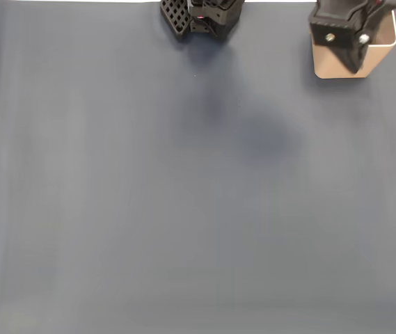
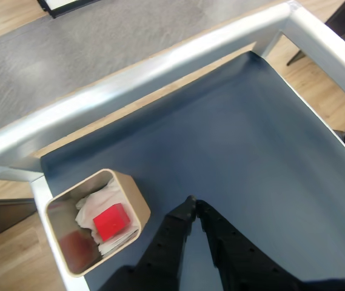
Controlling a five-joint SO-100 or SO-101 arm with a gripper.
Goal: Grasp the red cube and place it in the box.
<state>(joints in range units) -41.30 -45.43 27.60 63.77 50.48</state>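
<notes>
No writing, label, brand mark or number can be read anywhere in either view; every visible surface is plain.

Red cube, beige box, black gripper, dark blue-grey mat.

Box: the black arm is covering most of its top in the fixed view, hiding what lies inside.
Arm base: the top edge of the fixed view is cutting it off.
Gripper: the bottom edge of the wrist view is cropping its body.
White paper under the red cube: the cube is partly covering it.
Brownish patch in the box: it is looking blurred, too unclear to identify.
</notes>
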